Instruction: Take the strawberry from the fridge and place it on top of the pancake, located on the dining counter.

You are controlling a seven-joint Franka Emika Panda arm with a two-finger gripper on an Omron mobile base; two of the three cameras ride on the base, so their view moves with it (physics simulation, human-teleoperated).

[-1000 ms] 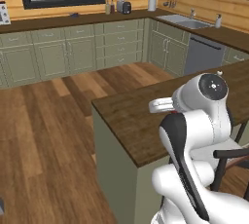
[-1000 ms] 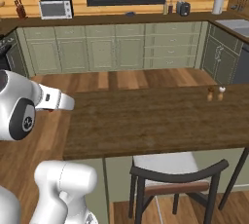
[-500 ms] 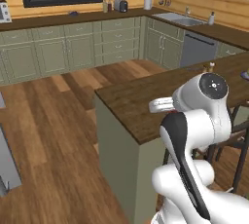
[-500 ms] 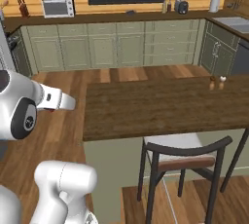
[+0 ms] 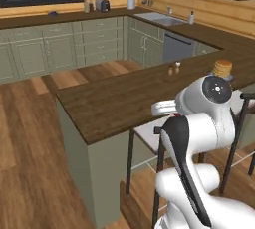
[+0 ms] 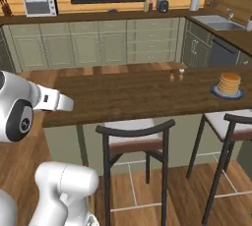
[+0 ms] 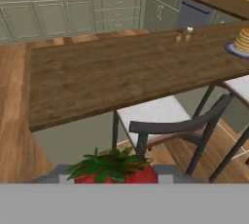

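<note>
The gripper is clamped on the strawberry, held short of the dining counter. The pancake sits near the counter's far right end. The fruit is likely light, soft and easily bruised; grip the red flanks below the leaves, lightly.

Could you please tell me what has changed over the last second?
The base has driven rightward along the dining counter, so both base views shifted: the pancake and stools came into sight. The gripper stays closed on the strawberry, arm posture unchanged.
</note>
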